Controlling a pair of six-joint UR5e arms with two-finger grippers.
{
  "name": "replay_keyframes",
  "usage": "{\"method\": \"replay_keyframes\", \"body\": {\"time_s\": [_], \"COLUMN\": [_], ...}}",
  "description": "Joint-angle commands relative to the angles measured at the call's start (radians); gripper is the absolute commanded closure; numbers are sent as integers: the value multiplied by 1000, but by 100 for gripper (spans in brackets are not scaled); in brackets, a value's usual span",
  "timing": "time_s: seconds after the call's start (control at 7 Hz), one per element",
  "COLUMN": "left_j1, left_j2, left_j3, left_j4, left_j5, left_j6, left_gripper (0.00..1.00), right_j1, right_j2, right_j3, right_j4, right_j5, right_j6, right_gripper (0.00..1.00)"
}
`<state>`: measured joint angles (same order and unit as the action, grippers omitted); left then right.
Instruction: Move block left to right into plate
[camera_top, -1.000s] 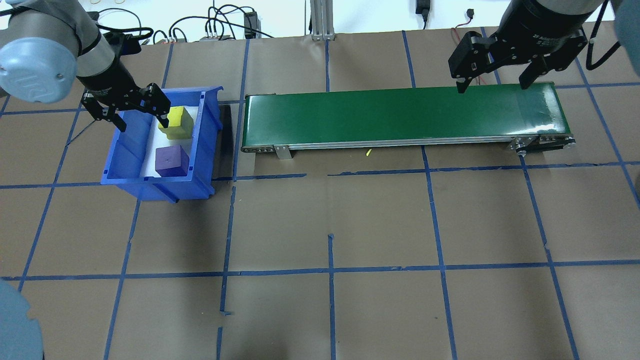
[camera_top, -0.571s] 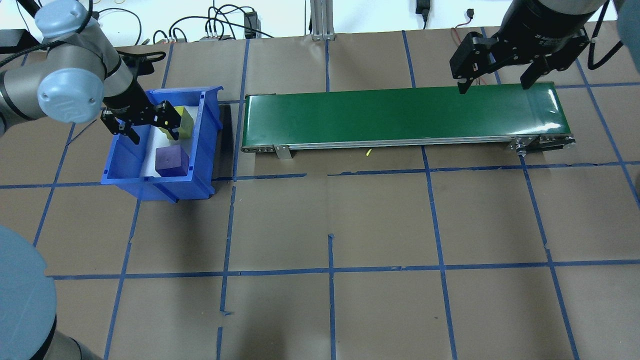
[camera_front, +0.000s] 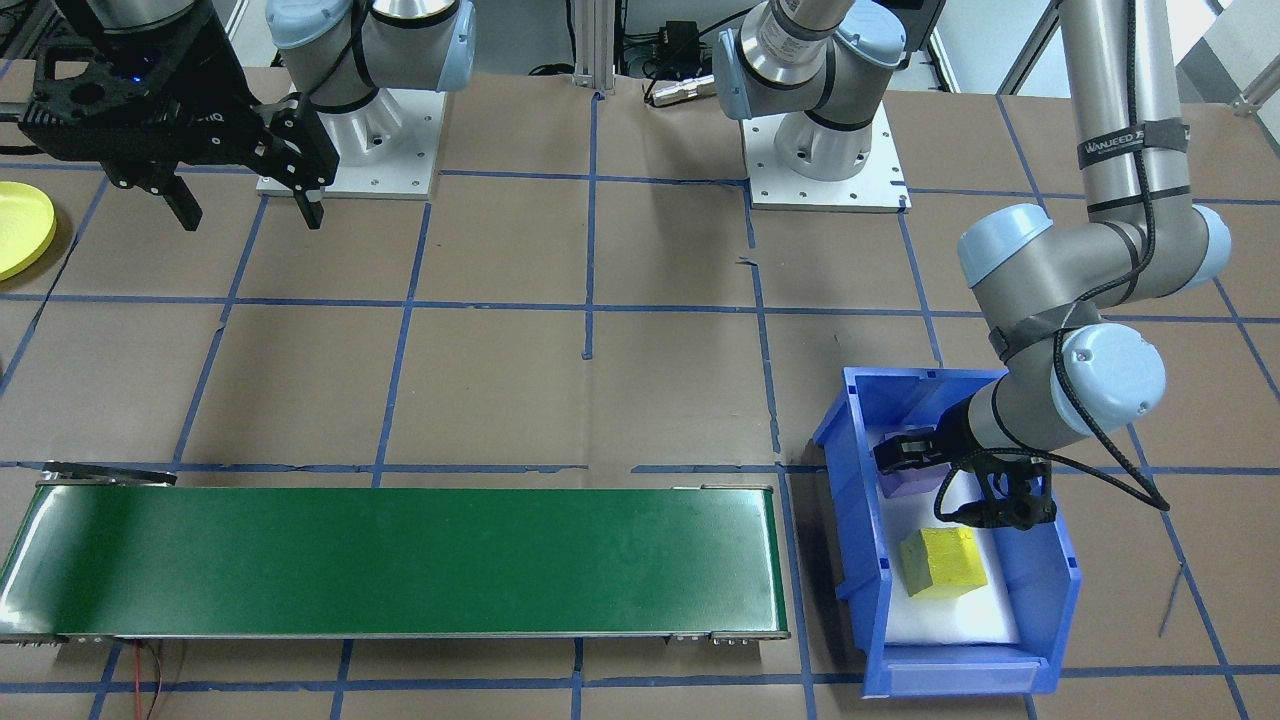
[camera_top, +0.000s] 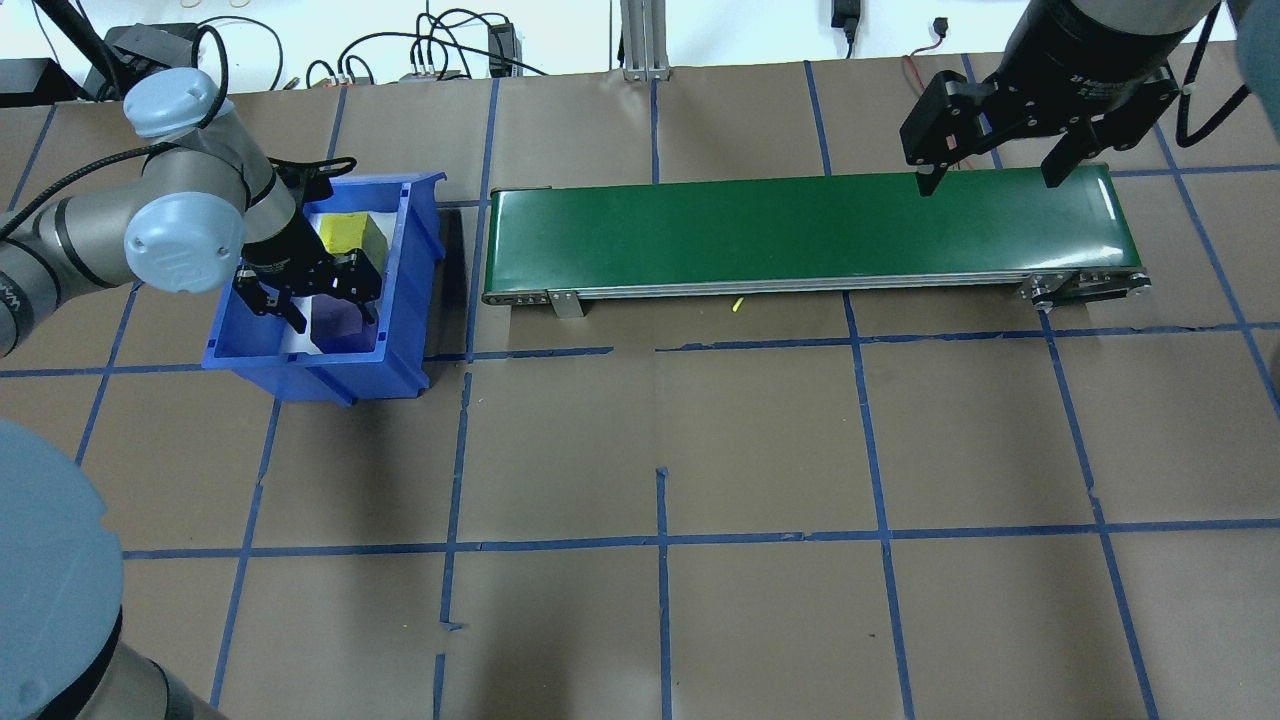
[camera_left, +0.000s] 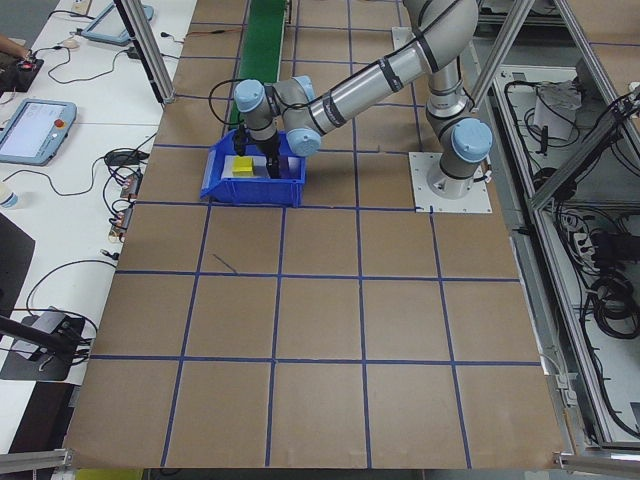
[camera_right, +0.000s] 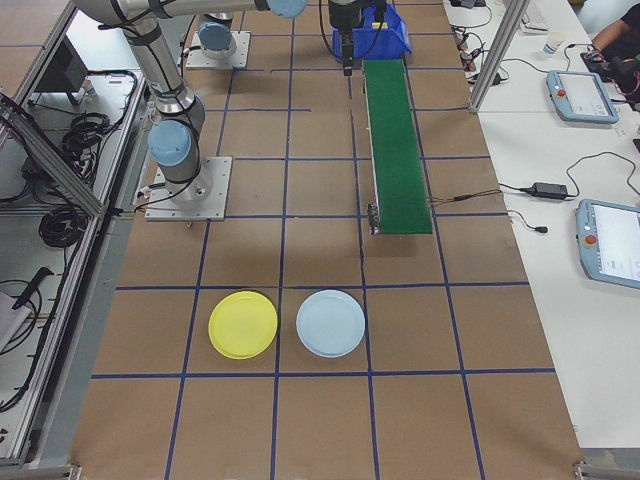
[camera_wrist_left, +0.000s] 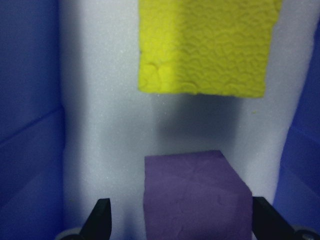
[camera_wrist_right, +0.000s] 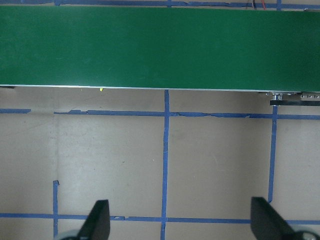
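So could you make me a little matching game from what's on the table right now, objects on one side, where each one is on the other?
Things:
1. purple block
2. yellow block
3. yellow plate
4. right gripper

Places:
A. on the bare table, beside a pale blue plate
B. in the blue bin, between the open fingers of the left gripper
C. open, above the bare table beside the green conveyor belt
D. in the blue bin, lying free, untouched

Pairs: 1-B, 2-D, 3-A, 4-C
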<state>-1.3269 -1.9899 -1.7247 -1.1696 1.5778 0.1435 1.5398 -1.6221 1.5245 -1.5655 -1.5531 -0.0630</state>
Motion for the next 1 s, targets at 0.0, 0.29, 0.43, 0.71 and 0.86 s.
{"method": "replay_keyframes", "body": {"time_s": [0.0, 0.29, 0.43, 0.71, 0.86], "left_j1": [0, -1, -8, -79, -134], "left_j2": [11, 48, 59, 79, 79], "left_j3": [0, 69, 159, 293, 316], "left_j4": [-10, -66, -194, -285, -273], "left_j5": [1, -2, -12, -12, -16], "left_j6": [-13, -25, -37, -53, -54], "left_gripper": [92, 92, 92, 92, 90], "right_j1": [0, 0, 0, 2, 2], "right_j2": [1, 1, 1, 1, 1], "right_j3": [-1, 0, 0, 2, 2], "right_j4": [9, 9, 9, 9, 10], "right_j5": [1, 1, 1, 1, 1], "right_j6": [0, 0, 0, 0, 0], "right_gripper": [0, 0, 0, 0, 0]}}
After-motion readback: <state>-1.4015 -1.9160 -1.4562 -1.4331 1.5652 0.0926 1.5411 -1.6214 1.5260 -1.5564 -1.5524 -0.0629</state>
